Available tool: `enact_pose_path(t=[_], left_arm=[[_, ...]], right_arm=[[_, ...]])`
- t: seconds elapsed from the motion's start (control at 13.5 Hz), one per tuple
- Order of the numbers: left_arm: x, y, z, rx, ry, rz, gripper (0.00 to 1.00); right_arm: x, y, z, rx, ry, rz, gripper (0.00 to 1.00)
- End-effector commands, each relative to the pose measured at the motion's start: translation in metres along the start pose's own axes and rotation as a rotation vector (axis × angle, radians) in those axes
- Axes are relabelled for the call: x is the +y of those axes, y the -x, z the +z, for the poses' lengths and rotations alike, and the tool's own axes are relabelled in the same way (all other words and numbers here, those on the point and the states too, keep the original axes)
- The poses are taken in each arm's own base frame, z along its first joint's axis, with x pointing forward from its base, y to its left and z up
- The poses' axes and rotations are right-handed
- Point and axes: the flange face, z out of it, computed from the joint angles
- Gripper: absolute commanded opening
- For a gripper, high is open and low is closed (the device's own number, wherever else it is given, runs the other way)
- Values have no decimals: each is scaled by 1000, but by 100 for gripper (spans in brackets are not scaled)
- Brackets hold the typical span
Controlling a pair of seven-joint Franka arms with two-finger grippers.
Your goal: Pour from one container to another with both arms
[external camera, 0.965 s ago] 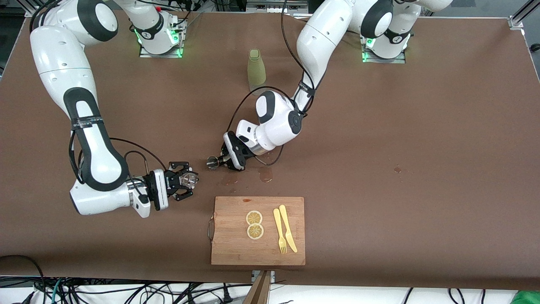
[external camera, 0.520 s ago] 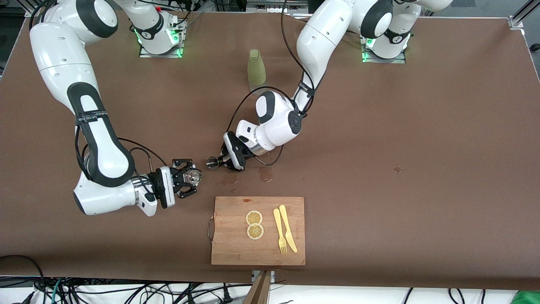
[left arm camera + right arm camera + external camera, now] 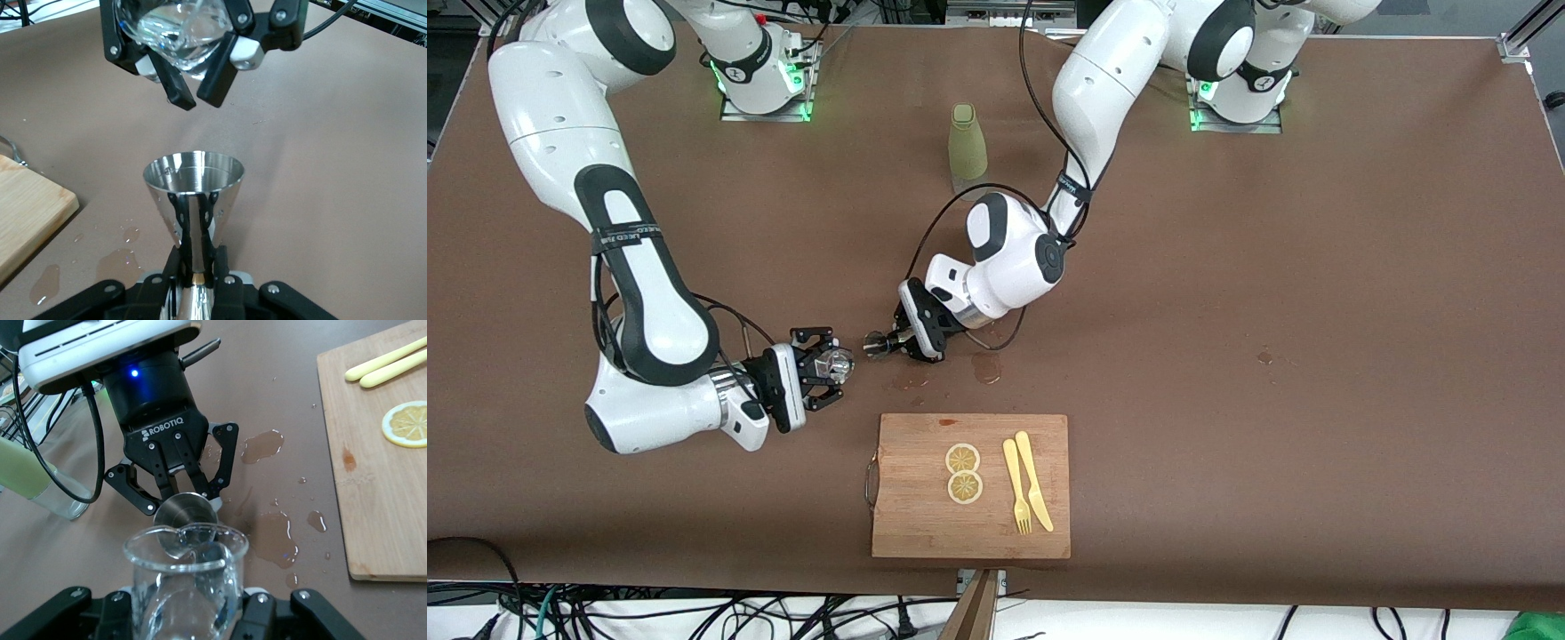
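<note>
The silver jigger [image 3: 874, 341] lies tilted on its side in the air, my left gripper [image 3: 890, 339] shut on its narrow waist. Its open mouth points toward the clear glass cup [image 3: 836, 363], which my right gripper [image 3: 831, 365] is shut on, just off the jigger's rim over the table's middle. In the left wrist view the jigger [image 3: 193, 193] sticks out from my black fingers [image 3: 175, 267], with the cup [image 3: 177, 30] close ahead. In the right wrist view the cup [image 3: 187, 583] fills the foreground and the jigger's mouth [image 3: 185, 513] sits just at its rim.
A tall green bottle [image 3: 967, 142] stands between the arm bases. A wooden cutting board [image 3: 911, 516] with two lemon slices [image 3: 963, 472], a yellow fork and knife [image 3: 1027, 484] lies nearer the camera. Small puddles [image 3: 986, 366] wet the table under the left gripper.
My right arm has carried the glass cup toward the jigger, closing the gap. The left gripper and jigger have hardly moved.
</note>
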Motion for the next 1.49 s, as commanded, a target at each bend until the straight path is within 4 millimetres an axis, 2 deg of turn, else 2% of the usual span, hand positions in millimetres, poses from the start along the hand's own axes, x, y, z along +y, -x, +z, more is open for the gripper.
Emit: enact_pose_path(t=[0.0,0.37,1.04,1.19,1.41], left_arm=[[0,-7,1,28,-18,-11,0],[-2,-7,0,28,-25,-8,0],[-2,-7,0,28,-25,-8,0],[-3,-7,-1,33,-38,-8,0],[-4,-7,-1,34,-41,-6,0]], right_arm=[[-6,-11,-7,-38,1,12,21],[-11,-28,-1,-101,3,20,21],[-13,-32,3,-155,15,44,21],[-17,-44,10,-188,14,35,21],[-17,-47,11,-205,22,44,21]])
